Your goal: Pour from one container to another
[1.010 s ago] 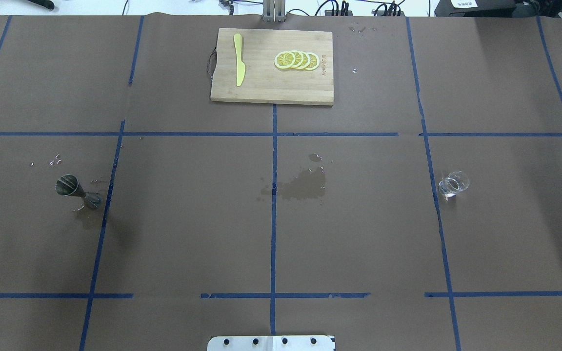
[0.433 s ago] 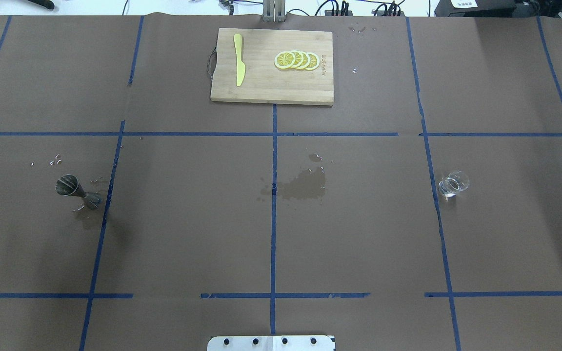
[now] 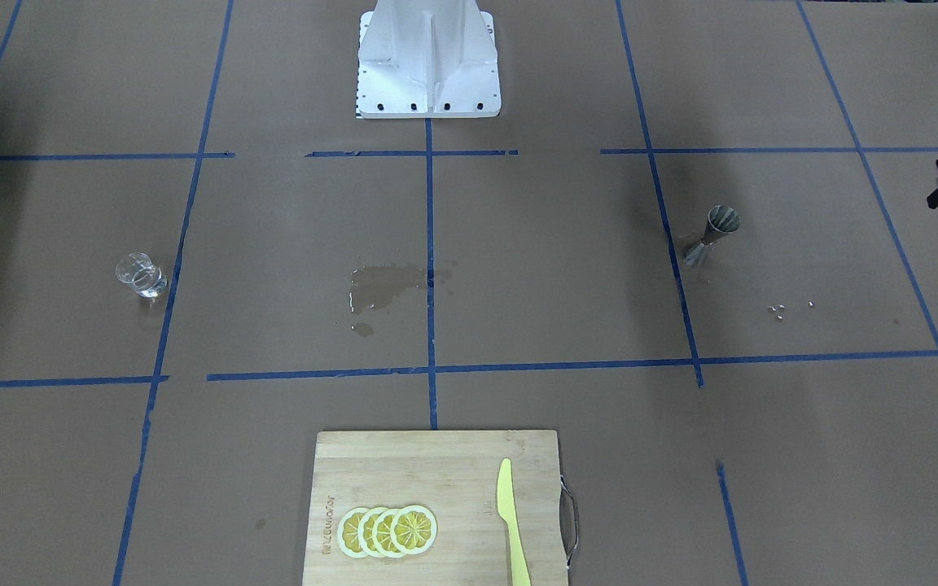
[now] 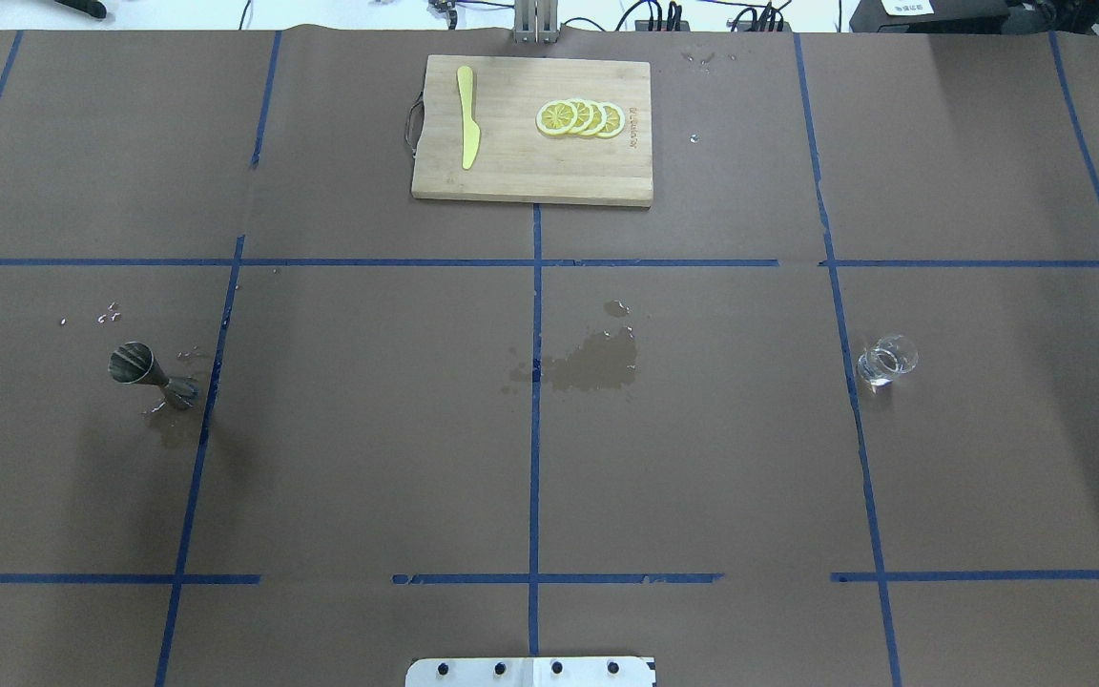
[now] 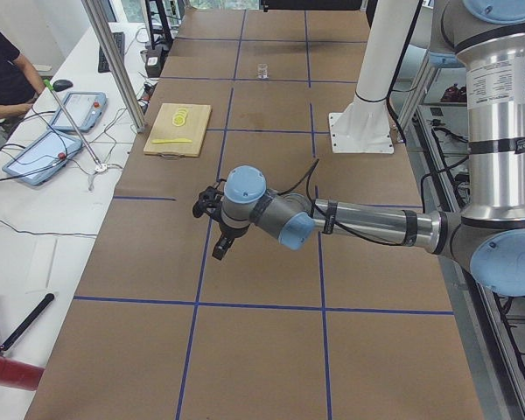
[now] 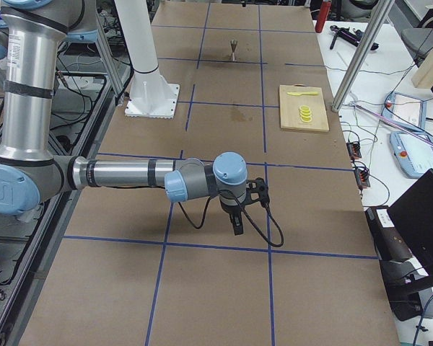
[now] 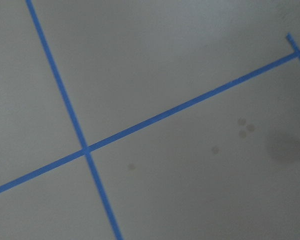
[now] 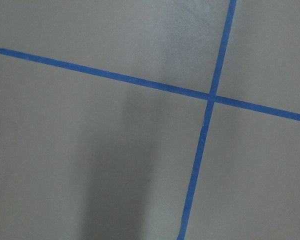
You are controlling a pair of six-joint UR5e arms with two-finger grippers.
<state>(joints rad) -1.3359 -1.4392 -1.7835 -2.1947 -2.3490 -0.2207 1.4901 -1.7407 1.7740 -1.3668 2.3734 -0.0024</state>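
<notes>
Fingers of the left gripper [image 5: 219, 249] point down over the tabletop [image 4: 368, 458], seen only side-on; cannot tell whether parted or together. Right gripper [image 6: 236, 225] the same: fingers down above the brown paper, state not readable. Both hang well apart from the vessels.

Landmark: wet patch [image 4: 592, 363], a dark ragged stain by the middle crossing of the blue tape [image 4: 535, 458].
- Glass cup [image 4: 886, 361]: far to the patch's robot-right, upright, clear, short and round, just beside a tape line.
- Jigger [image 4: 154, 375]: far to the patch's robot-left, upright, grey steel, hourglass shape, just beside a tape line; droplets [image 4: 106, 313] near it.
- Broad matte paper runs from the patch out to each vessel.
- Beyond the patch, at the tabletop's far edge: bamboo cutting board [image 4: 530, 176] with a flat yellow knife [image 4: 466, 114] and overlapped lemon slices [image 4: 580, 117].
- On the patch's robot side: white base plate [image 4: 530, 673].
</notes>
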